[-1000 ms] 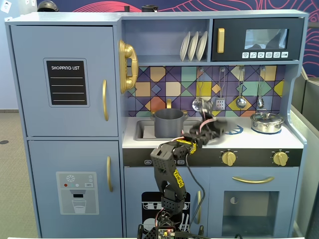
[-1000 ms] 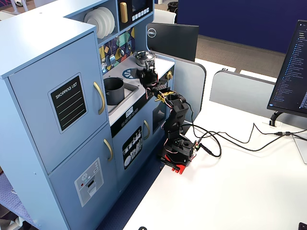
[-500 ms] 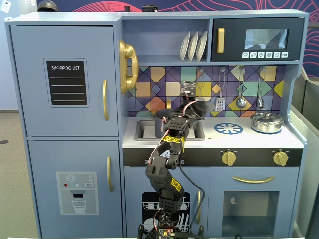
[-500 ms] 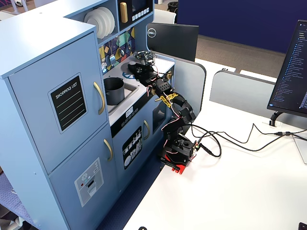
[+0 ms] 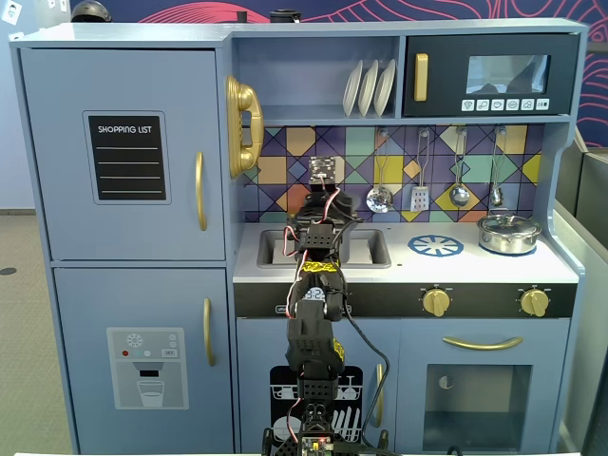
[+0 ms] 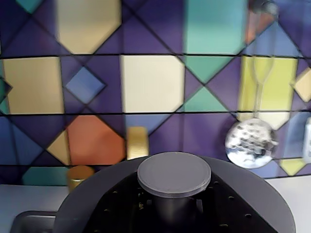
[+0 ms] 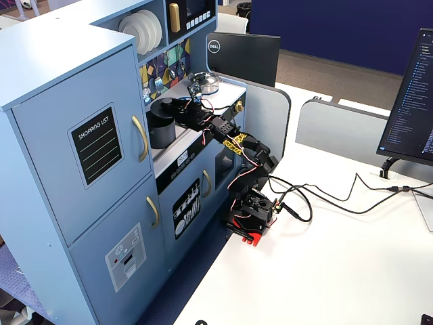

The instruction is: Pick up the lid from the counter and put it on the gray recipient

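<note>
plainly, from left to right in a fixed view: one fridge door with one shopping list board [image 5: 126, 158], one gold phone [image 5: 241, 126], three white plates [image 5: 369, 87] on the shelf, one sink [image 5: 366, 245], four utensils hanging on the tiled wall, and one shiny silver pot [image 5: 509, 233] at the counter's right end. one arm [image 5: 315, 328] rises at the middle of the play kitchen and reaches over the sink, hiding the middle of the basin; the blue burner mark [image 5: 436, 246] and the counter between it and the silver pot lie bare.

the wrist view alone shows the lid [image 6: 174, 174] close up: one round dark gray disc with its knob at the bottom centre, the tiled wall behind it and a perforated silver skimmer [image 6: 250, 142] to the right. the knob's stem runs down toward the gripper, and the fingers are visible on both sides of it, but i cannot tell whether they clamp it.

the other fixed view, from the side, shows one gray recipient [image 7: 161, 123] standing at the sink end of the counter, with the lid [image 7: 162, 103] level on or just above its top and the gripper [image 7: 177, 107] right beside it; whether the two touch cannot be told. the white desk [image 7: 325, 271] to the right is mostly open, with cables trailing from the arm's base.
</note>
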